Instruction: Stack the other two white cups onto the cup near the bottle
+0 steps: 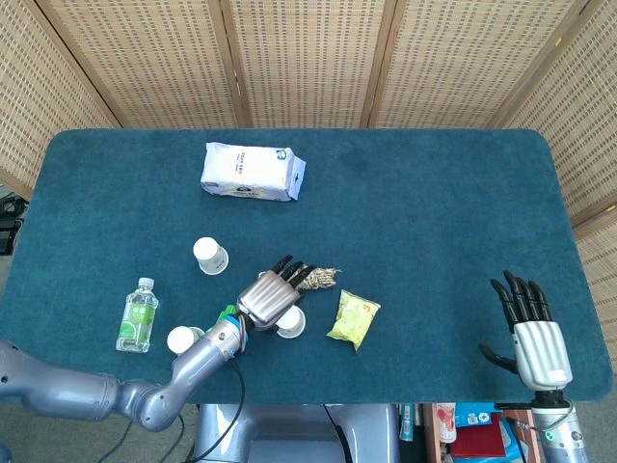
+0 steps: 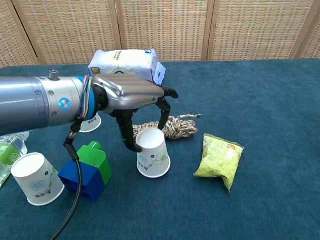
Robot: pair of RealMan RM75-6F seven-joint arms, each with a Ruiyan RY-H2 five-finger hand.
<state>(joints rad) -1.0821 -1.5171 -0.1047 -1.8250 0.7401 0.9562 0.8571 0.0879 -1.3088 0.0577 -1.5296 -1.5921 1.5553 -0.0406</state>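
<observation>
Left hand on the middle cup, right hand idle.
Left hand [image 2: 131,97] grips the upside-down white cup [image 2: 153,153] on the bench [image 1: 424,231], beside the rope [image 2: 175,127]. Cup near the bottle [image 1: 180,339] sits upside down by the bottle [image 1: 138,315]; third cup [image 1: 210,256] lies apart. Right hand [image 1: 533,333] open, fingers spread.
</observation>
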